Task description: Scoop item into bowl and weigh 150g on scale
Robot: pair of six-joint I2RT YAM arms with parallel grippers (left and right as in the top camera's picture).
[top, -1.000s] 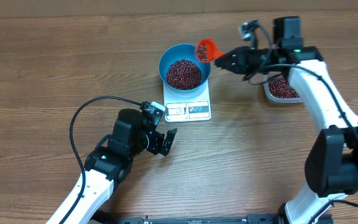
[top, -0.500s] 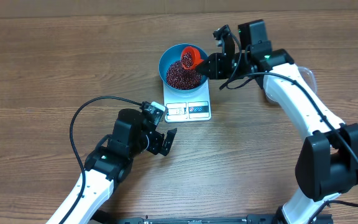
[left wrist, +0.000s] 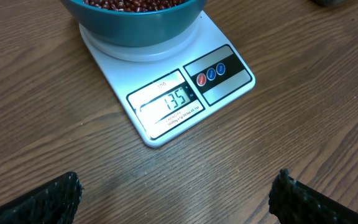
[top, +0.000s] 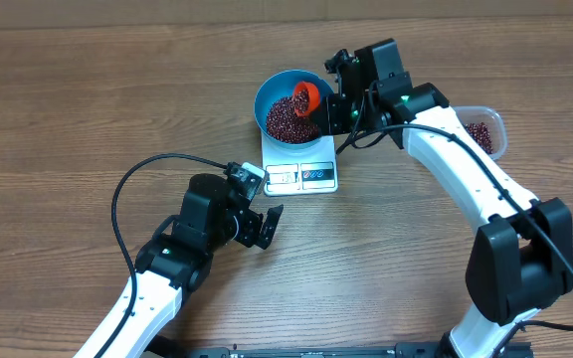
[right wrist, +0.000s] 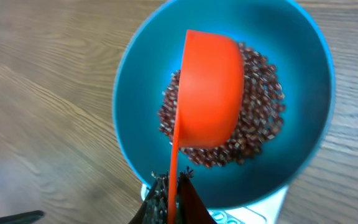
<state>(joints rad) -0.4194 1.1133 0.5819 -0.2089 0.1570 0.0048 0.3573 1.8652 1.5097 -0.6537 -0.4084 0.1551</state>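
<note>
The right hand (right wrist: pixel 169 198) clamps a tipped orange plastic scoop (right wrist: pixel 210 93), hiding some red-brown beans (right wrist: pixel 263 102); the left hand (left wrist: pixel 176 199) gapes empty.

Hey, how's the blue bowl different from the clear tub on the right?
The blue bowl is round and opaque; the clear tub is see-through with rounded corners. The bowl sits on the scale; the tub sits on the table. Both hold red-brown beans.
</note>
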